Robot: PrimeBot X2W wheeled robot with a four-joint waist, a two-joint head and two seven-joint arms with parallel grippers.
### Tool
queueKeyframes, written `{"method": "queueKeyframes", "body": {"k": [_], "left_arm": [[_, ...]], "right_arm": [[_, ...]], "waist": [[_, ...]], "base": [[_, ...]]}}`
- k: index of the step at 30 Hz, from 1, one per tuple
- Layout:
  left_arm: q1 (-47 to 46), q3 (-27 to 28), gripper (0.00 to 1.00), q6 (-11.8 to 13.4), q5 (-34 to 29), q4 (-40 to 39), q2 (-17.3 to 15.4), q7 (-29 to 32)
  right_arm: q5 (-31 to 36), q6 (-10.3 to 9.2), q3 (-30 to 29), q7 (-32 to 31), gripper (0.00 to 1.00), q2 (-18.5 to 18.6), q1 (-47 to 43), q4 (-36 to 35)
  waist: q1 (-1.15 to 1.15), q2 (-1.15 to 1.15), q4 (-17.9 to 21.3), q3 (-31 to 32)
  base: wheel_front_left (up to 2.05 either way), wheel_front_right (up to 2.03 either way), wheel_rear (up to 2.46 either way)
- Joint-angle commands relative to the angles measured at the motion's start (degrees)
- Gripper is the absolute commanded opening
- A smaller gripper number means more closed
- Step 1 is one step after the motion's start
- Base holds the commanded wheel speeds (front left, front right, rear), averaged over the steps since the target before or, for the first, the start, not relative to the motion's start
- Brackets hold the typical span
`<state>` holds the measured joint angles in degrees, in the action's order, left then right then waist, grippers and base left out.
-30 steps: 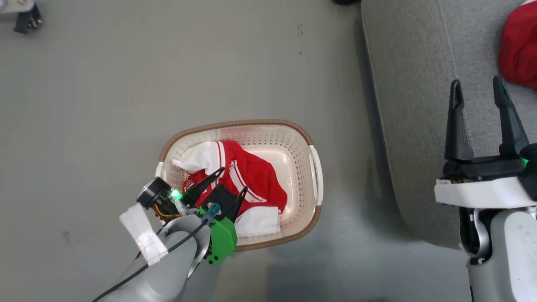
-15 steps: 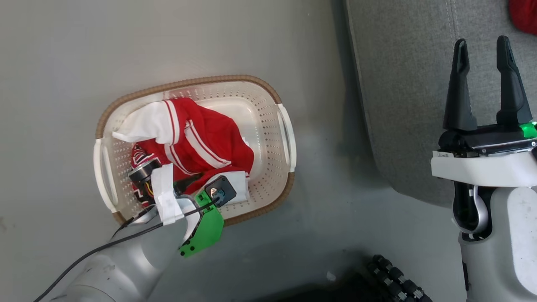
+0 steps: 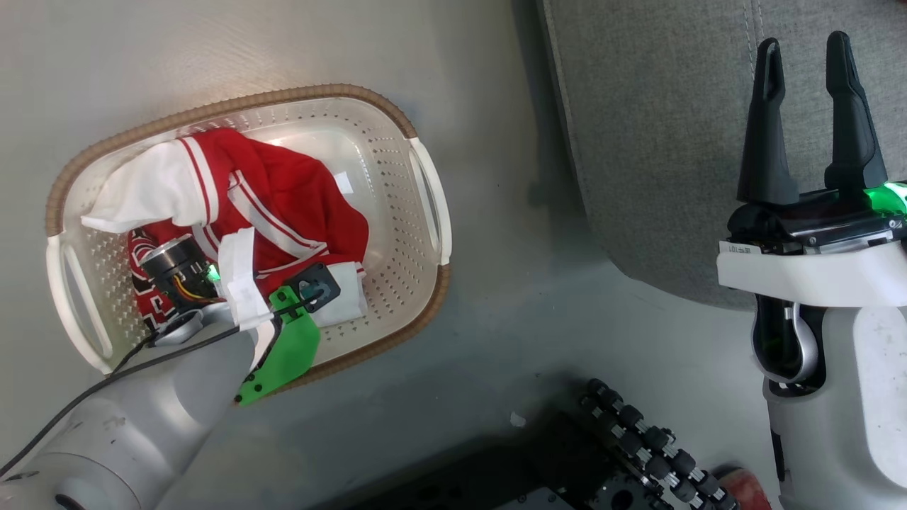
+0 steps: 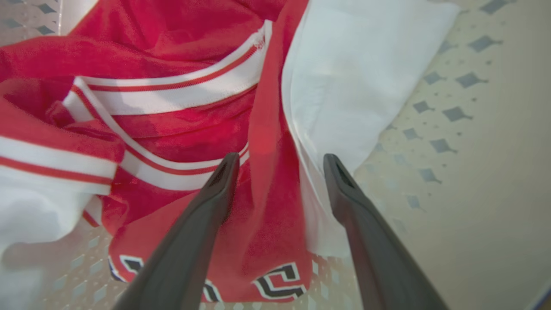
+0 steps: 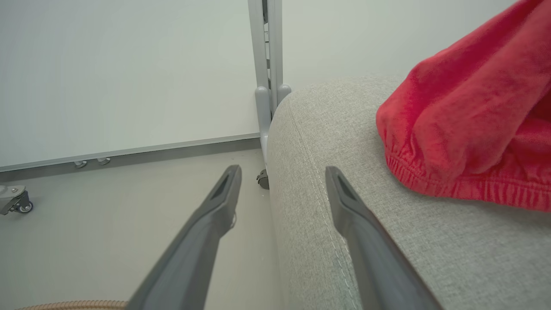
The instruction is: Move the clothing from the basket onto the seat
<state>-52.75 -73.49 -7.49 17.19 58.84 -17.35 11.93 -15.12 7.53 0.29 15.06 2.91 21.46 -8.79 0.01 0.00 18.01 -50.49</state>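
The basket (image 3: 425, 205) stands on the floor at the left, holding red clothing (image 3: 283, 191) with white trim. My left arm (image 3: 163, 389) reaches down into it, its wrist covering the fingers. In the left wrist view my left gripper (image 4: 280, 159) is open, its tips pressed into the jersey (image 4: 181, 129), a red fold between them; black-and-white letters (image 4: 280, 280) show below. My right gripper (image 3: 801, 42) hovers open and holds nothing over the edge of the grey seat (image 3: 652, 142). A red garment (image 5: 473, 129) lies on the seat (image 5: 387, 241).
The black rollers of my wheeled base (image 3: 638, 446) show at the bottom. A grey stand post (image 5: 267, 86) rises by the seat's far corner before a pale wall panel. A caster (image 5: 17, 202) sits at the left. Grey floor (image 3: 510, 319) separates basket and seat.
The head camera has tilted down and turned, shifting the whole picture. My left gripper has sunk from above the basket into the clothing. Both grippers stay open.
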Motion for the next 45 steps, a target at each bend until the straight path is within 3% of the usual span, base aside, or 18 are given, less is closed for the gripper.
{"method": "queueKeyframes", "body": {"k": [1, 10, 11, 12, 13, 27, 38, 45], "left_arm": [[-1.64, 0.11, 1.0, 0.05, -0.96, -0.44, -1.2, 0.99], [-2.86, 0.08, 1.0, 0.05, -1.74, -0.63, -3.12, 6.08], [-2.97, 0.08, 0.48, 0.04, -1.3, -0.79, -3.22, 6.04], [-3.35, 0.07, 0.12, 0.04, -1.17, -1.02, -3.29, 5.46], [-3.55, 0.09, 0.0, 0.05, -1.05, -1.11, -3.3, 5.06], [-0.11, 0.09, 0.0, 0.04, 10.35, 0.3, 1.23, -3.55], [6.65, 7.8, 0.0, 1.41, 19.87, 3.72, 7.28, -21.36], [11.23, 11.27, 0.0, 2.12, 22.82, 3.56, 9.84, -26.75]], "right_arm": [[-0.61, -0.08, 0.13, 0.17, 1.0, -0.03, 1.08, -0.4], [-1.01, -0.08, 0.9, 0.17, 1.0, -0.03, 1.53, -0.34], [-1.09, -0.08, 0.9, 0.17, 1.0, -0.02, 1.65, -0.25], [-1.22, -0.08, 0.83, 0.17, 1.0, -0.02, 1.74, -0.18], [-1.48, -0.08, 0.67, 0.17, 1.0, -0.02, 1.77, -0.11], [0.26, -0.08, -0.84, 0.17, 1.0, 0.01, 0.13, 1.15], [3.04, -0.08, -1.49, 0.17, 1.0, 0.05, -4.36, 2.68], [4.8, -0.08, -0.95, 0.17, 1.0, 0.06, -9.25, 4.66]], "waist": [[-0.01, 0.0, 1.83, -2.05], [-0.01, 0.0, 2.73, -3.69], [-0.01, 0.0, 2.77, -3.7], [-0.01, 0.0, 2.75, -3.66], [-0.01, 0.0, 2.69, -3.61], [-0.01, 0.0, -0.8, 3.77], [-0.01, 0.0, -5.17, 16.88], [-0.01, 0.0, -7.45, 26.85]], "base": [[0.0, 0.0, 0.0], [0.0, 0.0, 0.0], [0.0, 0.0, 0.0], [0.0, 0.0, 0.0], [0.0, 0.0, 0.0], [0.0, 0.0, 0.0], [0.0, 0.0, 0.0], [0.0, 0.0, 0.0]]}}
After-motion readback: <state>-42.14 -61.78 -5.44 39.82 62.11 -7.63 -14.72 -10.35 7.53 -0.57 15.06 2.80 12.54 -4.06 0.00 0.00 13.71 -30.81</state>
